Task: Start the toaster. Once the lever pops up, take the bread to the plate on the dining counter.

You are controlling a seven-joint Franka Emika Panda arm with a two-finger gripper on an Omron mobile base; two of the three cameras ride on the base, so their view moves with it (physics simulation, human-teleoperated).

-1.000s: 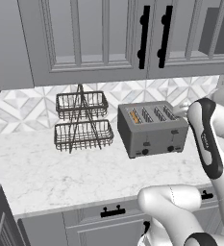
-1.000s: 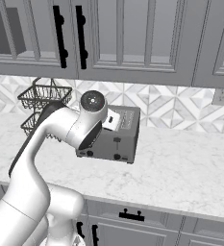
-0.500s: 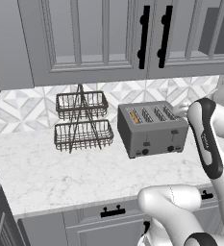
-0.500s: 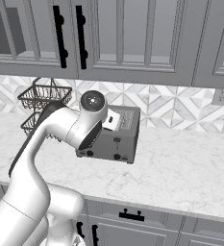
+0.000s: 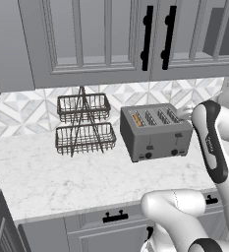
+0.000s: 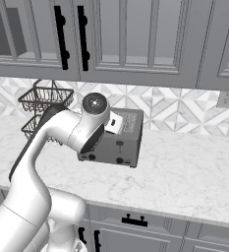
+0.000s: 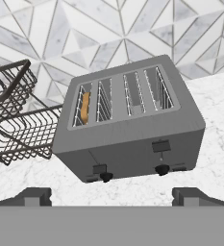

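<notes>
The toaster point(image 7: 128, 125) stands on the marble tabletop point(image 5: 47, 172) just right of a wire rack point(image 5: 84, 123), the bread point(image 7: 85, 108) sunk in its leftmost slot. The hand point(image 7: 111, 197) hovers before the front levers, fingers spread and empty, the left one already pressed down.

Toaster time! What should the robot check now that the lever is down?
1. Bread sits in a toaster slot, the one nearest the wire basket rack: ok.
2. Levers on the toaster's front face are in sight: ok.
3. Which lever works the bread's slot: cannot tell.
4. Pincer faces the toaster front, tips apart: ok.
5. Pincer touching a lever: no, it is apart from the toaster.
</notes>
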